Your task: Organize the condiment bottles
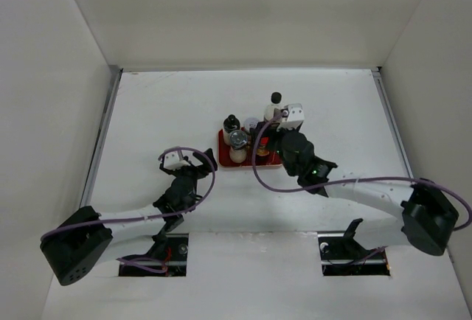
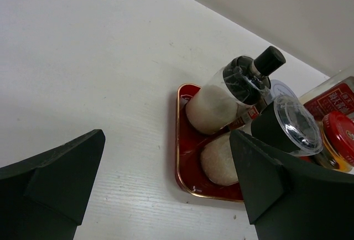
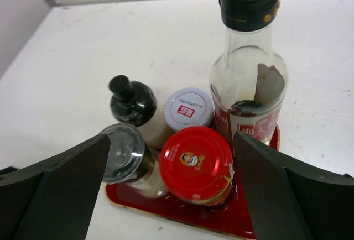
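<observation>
Five condiment bottles [image 1: 237,140] bunched upright on red tray [image 3: 182,215], about mid-table [image 1: 147,128], a little nearer the far edge than the near one. Tall glass bottle [image 3: 250,93] with black cap at the tray's far right corner, nearly empty, red label low on the glass. Red-lidded jar [image 3: 196,163] just in front of it, at the near right. White-lidded jar [image 3: 189,109] tucked between those two and the black-topped white bottle [image 3: 135,104] at the far left. Clear-lidded shaker [image 3: 124,151] at the near left, close against the red-lidded jar; touching or not, impossible to tell. Right gripper [image 3: 171,140] over the tray's near edge, fingers spread wide, clasping nothing, shaker and red-lidded jar lower than them, neither finger seen to touch either. Left gripper [image 2: 166,140] likewise spread wide and empty, low over bare table on the side of the left edge, near the tray's left rim but apart from it, facing the white bottle and the shaker
</observation>
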`<state>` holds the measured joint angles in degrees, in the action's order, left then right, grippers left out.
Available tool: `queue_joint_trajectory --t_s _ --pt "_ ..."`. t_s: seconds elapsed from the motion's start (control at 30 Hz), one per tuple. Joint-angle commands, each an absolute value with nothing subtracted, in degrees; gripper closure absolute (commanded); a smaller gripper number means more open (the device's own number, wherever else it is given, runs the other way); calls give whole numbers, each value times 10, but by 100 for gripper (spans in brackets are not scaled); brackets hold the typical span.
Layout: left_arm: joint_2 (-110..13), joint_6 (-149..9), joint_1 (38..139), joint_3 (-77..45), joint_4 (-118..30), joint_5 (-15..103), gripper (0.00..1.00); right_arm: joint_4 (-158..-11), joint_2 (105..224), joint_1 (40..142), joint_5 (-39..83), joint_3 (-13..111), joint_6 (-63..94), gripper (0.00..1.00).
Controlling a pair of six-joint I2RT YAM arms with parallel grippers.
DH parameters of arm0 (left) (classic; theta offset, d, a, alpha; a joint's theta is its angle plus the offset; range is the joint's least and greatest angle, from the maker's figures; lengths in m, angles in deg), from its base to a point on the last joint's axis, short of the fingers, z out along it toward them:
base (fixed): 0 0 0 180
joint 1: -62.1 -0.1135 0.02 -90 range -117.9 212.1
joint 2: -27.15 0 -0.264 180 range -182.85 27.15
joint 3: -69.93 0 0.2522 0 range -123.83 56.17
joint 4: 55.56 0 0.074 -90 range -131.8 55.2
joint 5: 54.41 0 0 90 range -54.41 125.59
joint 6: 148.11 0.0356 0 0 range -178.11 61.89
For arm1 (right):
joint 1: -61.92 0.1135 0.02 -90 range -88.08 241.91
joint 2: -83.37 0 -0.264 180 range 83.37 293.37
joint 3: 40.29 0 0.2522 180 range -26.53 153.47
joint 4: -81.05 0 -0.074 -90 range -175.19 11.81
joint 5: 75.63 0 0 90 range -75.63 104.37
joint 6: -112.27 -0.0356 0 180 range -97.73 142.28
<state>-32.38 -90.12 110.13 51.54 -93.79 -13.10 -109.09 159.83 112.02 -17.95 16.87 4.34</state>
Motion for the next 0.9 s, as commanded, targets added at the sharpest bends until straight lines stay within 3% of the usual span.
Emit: queue_joint_trajectory --t_s 0.0,0.33,0.57,0.87 --pt "-320 -905 1102 484 -924 -143 0 -1094 1526 1141 -219 142 38 0" --pt "-285 -953 1093 357 -607 -172 0 -951 1296 1136 -307 -5 -56 0" --pt "-282 -972 1038 196 -387 -121 0 -876 1315 1122 -310 -32 -172 0" --pt "-340 -994 1019 67 -272 2 0 -850 1307 1118 -288 -33 -177 0"
